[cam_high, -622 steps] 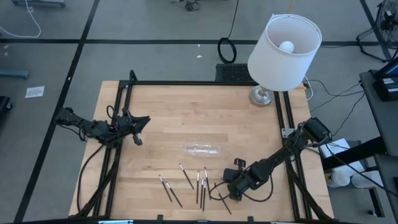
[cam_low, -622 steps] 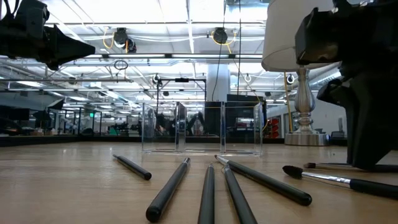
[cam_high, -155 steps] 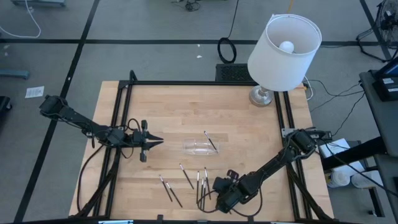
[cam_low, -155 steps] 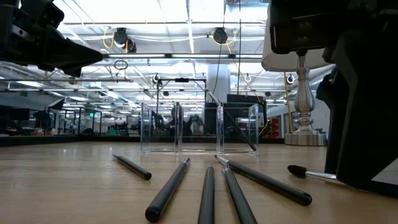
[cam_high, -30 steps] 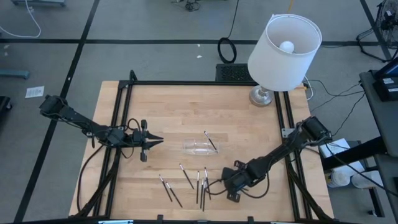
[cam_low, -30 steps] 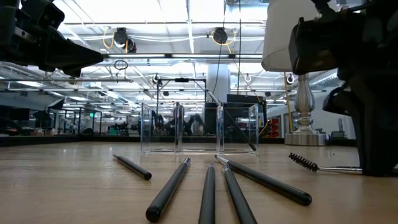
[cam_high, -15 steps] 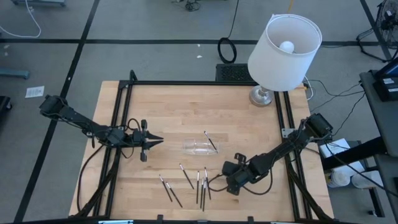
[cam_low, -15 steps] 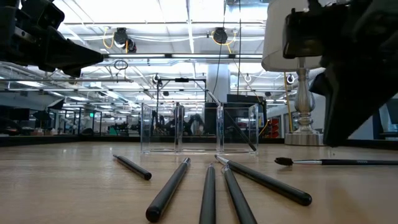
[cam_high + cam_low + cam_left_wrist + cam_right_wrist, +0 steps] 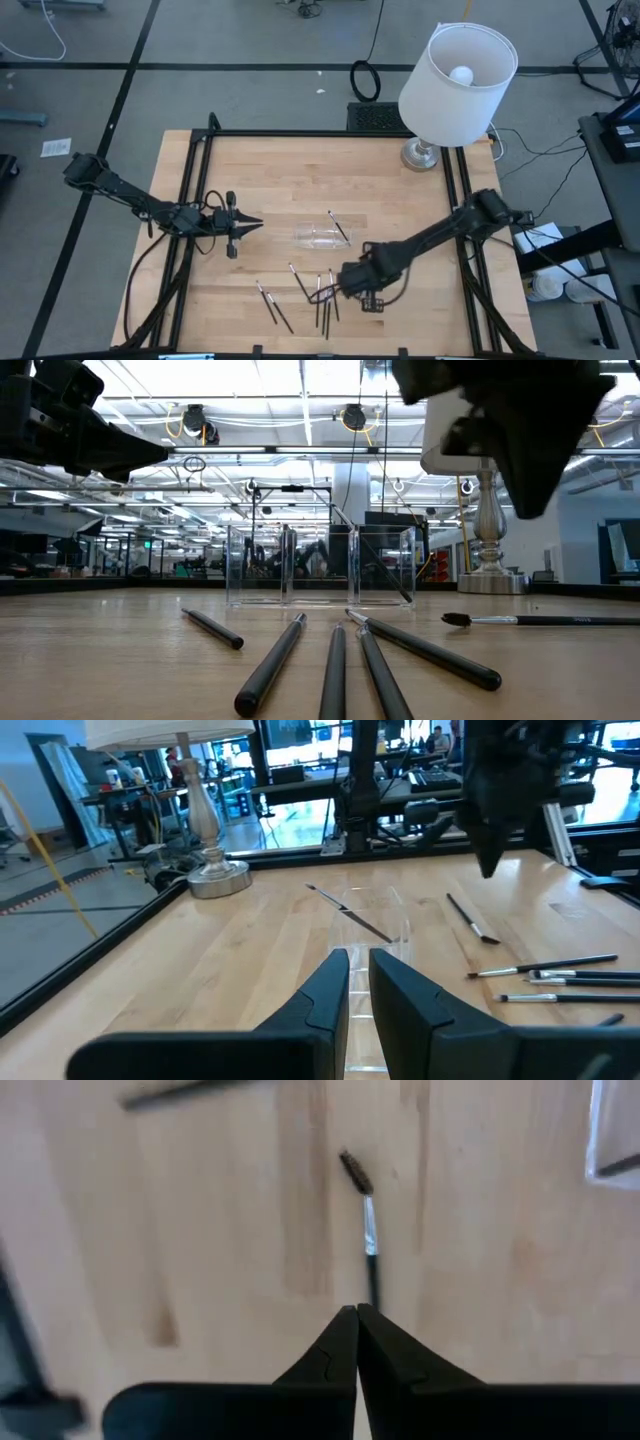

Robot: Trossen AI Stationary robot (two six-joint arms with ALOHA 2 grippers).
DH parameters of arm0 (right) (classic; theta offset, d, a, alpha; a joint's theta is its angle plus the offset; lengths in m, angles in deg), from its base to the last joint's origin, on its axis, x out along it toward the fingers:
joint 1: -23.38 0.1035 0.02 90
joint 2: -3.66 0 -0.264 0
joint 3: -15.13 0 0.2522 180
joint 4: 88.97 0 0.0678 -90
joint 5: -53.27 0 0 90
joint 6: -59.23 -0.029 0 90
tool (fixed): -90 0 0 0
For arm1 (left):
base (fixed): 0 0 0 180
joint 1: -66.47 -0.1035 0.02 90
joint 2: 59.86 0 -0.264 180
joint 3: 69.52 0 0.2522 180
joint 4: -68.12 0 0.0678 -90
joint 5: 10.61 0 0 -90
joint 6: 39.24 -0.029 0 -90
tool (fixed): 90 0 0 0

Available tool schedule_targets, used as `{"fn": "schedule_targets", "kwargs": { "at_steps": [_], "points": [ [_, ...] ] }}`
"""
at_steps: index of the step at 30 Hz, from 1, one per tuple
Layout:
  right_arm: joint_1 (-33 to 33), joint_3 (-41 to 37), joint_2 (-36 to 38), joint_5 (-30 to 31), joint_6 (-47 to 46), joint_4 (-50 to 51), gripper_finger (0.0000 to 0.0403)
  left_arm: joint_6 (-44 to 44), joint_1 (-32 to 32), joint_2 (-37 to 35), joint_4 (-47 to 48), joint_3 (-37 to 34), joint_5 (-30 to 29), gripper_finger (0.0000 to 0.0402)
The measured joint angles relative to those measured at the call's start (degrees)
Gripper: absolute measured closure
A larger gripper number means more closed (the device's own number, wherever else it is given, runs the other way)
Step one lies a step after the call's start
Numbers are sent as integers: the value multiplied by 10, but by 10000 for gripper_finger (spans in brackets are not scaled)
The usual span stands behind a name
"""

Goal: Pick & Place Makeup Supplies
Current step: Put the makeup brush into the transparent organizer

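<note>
Right gripper (image 9: 345, 281) above loose makeup supplies (image 9: 322, 297), on near side of clear tray (image 9: 322, 238); fingers (image 9: 357, 1342) pinched tight, holding nothing. One brush (image 9: 339, 226) already propped in clear tray. Left gripper (image 9: 250, 227) parked away from clear tray's left side, tips pointing at it, narrow gap between fingers (image 9: 335, 982), nothing held.

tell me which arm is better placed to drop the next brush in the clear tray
Right, probably: the right gripper is shut, empty, near the loose brushes. The left gripper waits, empty, facing the clear tray.
</note>
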Motion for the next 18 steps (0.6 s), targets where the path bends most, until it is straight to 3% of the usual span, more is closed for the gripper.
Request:
{"fn": "schedule_targets", "kwargs": {
  "at_steps": [4, 9, 13, 18],
  "points": [
    [-10, 39, -50, 0, 59, 71, 403, 2, 0, 0, 1, 0, 0, 350],
    [-13, 26, -60, 1, 52, 7, 395, 19, 0, 0, 11, 0, 0, 350],
    [-7, 9, -58, 2, 51, -60, 358, 21, 0, 0, 21, 0, 0, 350],
    [-4, -5, -55, 1, 52, -54, 296, 21, 0, 0, 23, 0, 0, 350]
  ]
}}
